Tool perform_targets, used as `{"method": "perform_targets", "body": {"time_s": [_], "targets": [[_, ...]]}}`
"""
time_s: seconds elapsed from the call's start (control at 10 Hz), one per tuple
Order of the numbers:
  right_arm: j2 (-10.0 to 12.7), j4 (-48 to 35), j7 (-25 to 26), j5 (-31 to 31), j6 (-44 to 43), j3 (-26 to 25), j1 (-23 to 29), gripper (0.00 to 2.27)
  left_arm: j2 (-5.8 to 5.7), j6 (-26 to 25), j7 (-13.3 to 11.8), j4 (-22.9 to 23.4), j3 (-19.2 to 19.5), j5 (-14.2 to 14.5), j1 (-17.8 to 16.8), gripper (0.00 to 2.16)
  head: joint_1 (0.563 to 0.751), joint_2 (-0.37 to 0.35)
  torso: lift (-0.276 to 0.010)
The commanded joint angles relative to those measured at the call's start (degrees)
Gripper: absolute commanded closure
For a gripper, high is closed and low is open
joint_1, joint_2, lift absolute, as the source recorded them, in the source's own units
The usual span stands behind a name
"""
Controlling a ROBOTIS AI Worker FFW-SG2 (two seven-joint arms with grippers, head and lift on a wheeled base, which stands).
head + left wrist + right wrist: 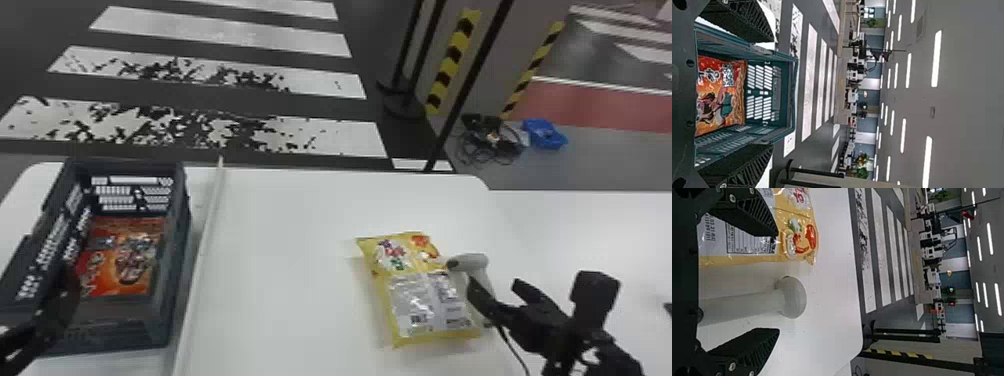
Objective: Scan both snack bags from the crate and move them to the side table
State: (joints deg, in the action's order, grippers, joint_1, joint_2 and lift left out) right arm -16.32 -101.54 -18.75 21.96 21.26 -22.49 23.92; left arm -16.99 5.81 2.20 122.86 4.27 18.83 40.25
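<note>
The left gripper [62, 300] is at the near end of the dark crate [182, 240]; an orange-red snack bag [122, 265] lies inside. In the left wrist view the left gripper [770, 94] stands open over the crate [793, 94] and orange bag [723, 94]. A yellow snack bag [425, 295] lies flat on the white table, its silver label up. Beside it is a white handheld scanner [475, 262]. The right gripper [495, 295] is at the scanner; in the right wrist view the right gripper [777, 284] is open, the scanner [791, 297] between its fingers without contact.
A pale strip [207, 220] runs along the white table [285, 215] between crate and yellow bag. A second white surface [575, 225] adjoins at the right. The scanner's cable [512, 350] trails toward the near edge. Black stands [407, 105] rise beyond the table.
</note>
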Motion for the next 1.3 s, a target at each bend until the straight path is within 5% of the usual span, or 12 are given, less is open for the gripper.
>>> {"method": "perform_targets", "body": {"time_s": [0.0, 0.9, 1.0, 1.1, 1.2], "targets": [[0.0, 2.8, -1.0, 1.3, 0.0, -0.1, -0.6, 0.01, -0.15, 2.7, -0.7, -1.5, 0.7, 1.3, 0.0, 0.03, 0.695, -0.210, -0.095], [-5.3, 21.4, -3.0, -6.3, -4.8, 7.5, -13.5, 0.20, -0.67, 4.3, -1.0, -3.1, 1.4, 2.2, -0.3, 0.03, 0.695, -0.187, -0.095], [-6.4, 22.8, -3.0, -7.0, -5.5, 8.7, -14.6, 0.56, -0.67, 4.3, -1.0, -2.9, 1.4, 2.2, -0.2, 0.03, 0.695, -0.187, -0.095], [-6.8, 24.0, -2.8, -8.5, -5.3, 9.2, -15.7, 1.99, -0.67, 4.3, -1.0, -3.0, 1.4, 2.2, -0.1, 0.03, 0.695, -0.188, -0.095], [-6.8, 24.2, -2.6, -8.5, -6.7, 9.4, -15.6, 2.24, -0.67, 4.3, -1.0, -3.0, 1.4, 2.2, -0.1, 0.03, 0.695, -0.192, -0.095]]}}
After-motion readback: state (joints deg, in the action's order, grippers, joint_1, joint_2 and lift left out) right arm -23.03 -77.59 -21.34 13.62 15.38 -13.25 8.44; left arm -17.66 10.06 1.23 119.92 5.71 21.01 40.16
